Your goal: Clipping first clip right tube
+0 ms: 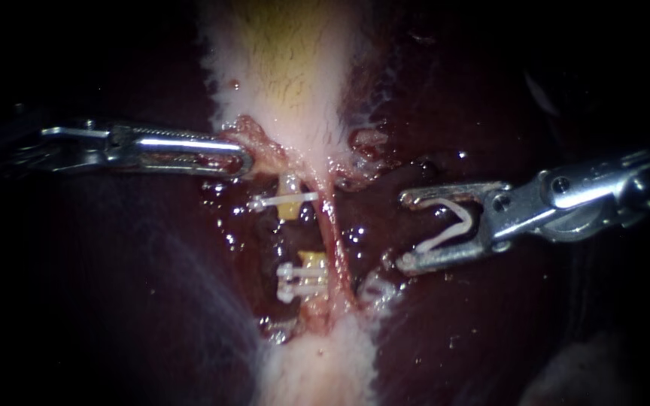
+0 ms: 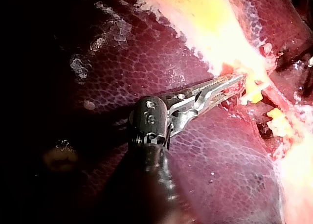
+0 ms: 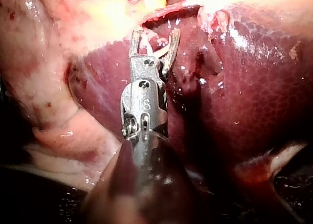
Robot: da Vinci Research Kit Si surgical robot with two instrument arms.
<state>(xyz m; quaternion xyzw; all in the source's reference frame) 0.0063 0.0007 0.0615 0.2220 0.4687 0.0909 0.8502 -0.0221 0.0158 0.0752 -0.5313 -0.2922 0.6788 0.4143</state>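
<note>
left instrument [image 1: 244, 161]: hand closed on tissue [image 1: 256, 144] at the gallbladder [image 1: 287, 68] edge | right instrument [image 1: 406, 229]: hand spread wide, both sides bearing on an unclosed white clip [image 1: 449, 223] | right tube [image 1: 338, 240]: red, bare, below the gallbladder, near the loaded hand but apart from it | left tube [image 1: 290, 210]: beside it, already clipped

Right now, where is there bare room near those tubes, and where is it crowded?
Free: liver between the right tube and the right instrument holding a new clip; also below the left instrument. Crowded: left tube, with clips, near tissue the left instrument grips.
</note>
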